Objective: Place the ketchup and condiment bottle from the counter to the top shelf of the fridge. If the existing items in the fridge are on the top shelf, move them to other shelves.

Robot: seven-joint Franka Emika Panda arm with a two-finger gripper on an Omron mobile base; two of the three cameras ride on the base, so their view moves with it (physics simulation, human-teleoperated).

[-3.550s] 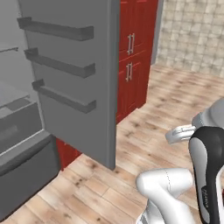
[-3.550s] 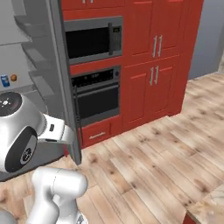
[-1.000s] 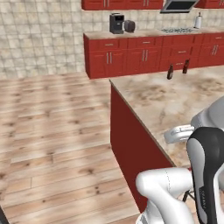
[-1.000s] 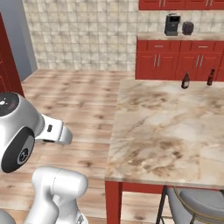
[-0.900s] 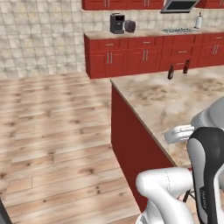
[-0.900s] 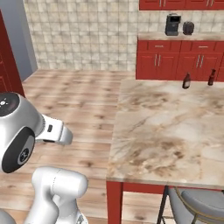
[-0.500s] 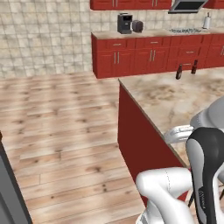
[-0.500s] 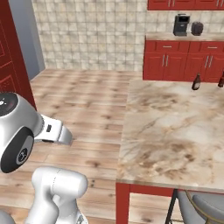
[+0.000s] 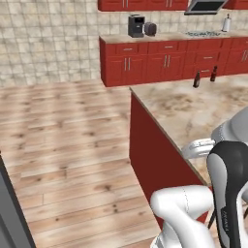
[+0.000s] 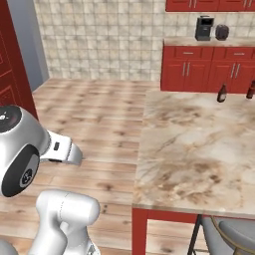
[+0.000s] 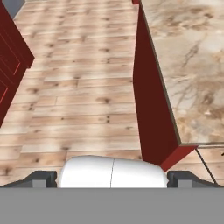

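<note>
Nearest the base, the folded white arm point(image 9: 227, 193) sits low, its big round joint point(image 10: 17, 149) at the left of the right base view. The gripper point(image 11: 111, 177) points down at the wooden floor point(image 11: 74, 100); its two dark finger tips point(image 11: 41, 178) sit far apart at the bottom corners of the hand view, spread wide with nothing between them.

Just beside the arm stands the counter point(image 10: 194, 149), a marbled beige-and-brown island top over a red side panel point(image 9: 155, 160). In the hand view its near corner point(image 11: 183, 87) lies to the right of the gripper. A grey stool seat point(image 10: 234, 234) shows below the counter's near edge.

At the counter's far edge stand two small bottles, well apart from the arm. The ketchup point(image 10: 222, 93) is the reddish one on the right, also seen at point(image 9: 196, 79). The condiment bottle point(image 9: 213, 73) stands near it to the left, clear of the frame edge in the right base view point(image 10: 250, 90).

Beyond them run red cabinets point(image 9: 164, 65) under a tiled wall point(image 10: 99, 35), with a dark coffee machine point(image 9: 136, 25) and a toaster point(image 9: 150, 29) on top.
</note>
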